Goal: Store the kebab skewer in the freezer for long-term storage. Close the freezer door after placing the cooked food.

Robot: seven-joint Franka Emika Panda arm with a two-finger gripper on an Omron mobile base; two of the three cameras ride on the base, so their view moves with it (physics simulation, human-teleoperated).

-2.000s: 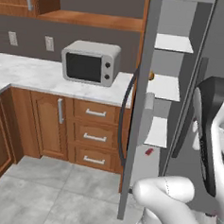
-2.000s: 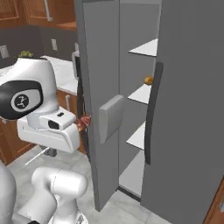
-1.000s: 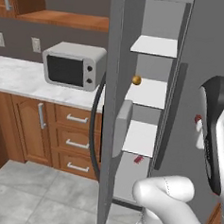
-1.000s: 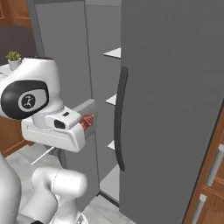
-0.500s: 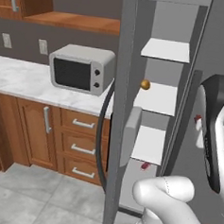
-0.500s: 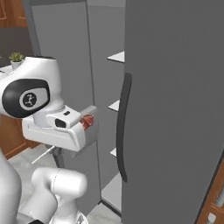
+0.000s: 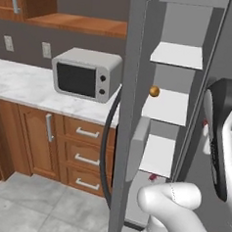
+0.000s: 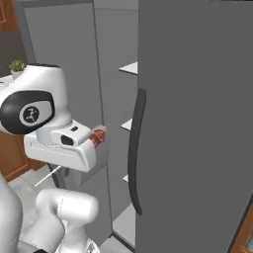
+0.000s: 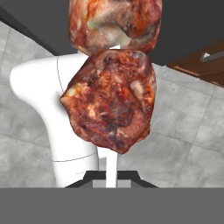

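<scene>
My gripper [image 9: 111, 178] is shut on the pale stick of the kebab skewer [image 9: 109, 100], whose reddish-brown meat chunks loom close in the hand view. From the right base view, the gripper [image 8: 93, 141] holds the skewer [image 8: 98, 137] out in front of the open freezer [image 8: 116, 99]. The freezer [image 7: 171, 92] stands open, showing white inner shelves [image 7: 176, 54]. Its freezer door [image 7: 130, 114] is swung out edge-on, with a dark curved handle [image 7: 106, 146]. A bit of the red meat [image 7: 204, 123] peeks from behind my arm.
A small orange-brown ball [image 7: 154, 91] sits on a middle shelf, and a small red item [image 7: 153, 178] lies lower down. A grey microwave [image 7: 86, 79] stands on the marble counter [image 7: 22, 84] over wooden drawers. The neighbouring plain grey door [image 8: 197, 123] with its dark handle [image 8: 136, 153] is shut.
The base has driven, so both base views have shifted and the freezer opening has changed place in them. The skewer stays in my shut gripper.
</scene>
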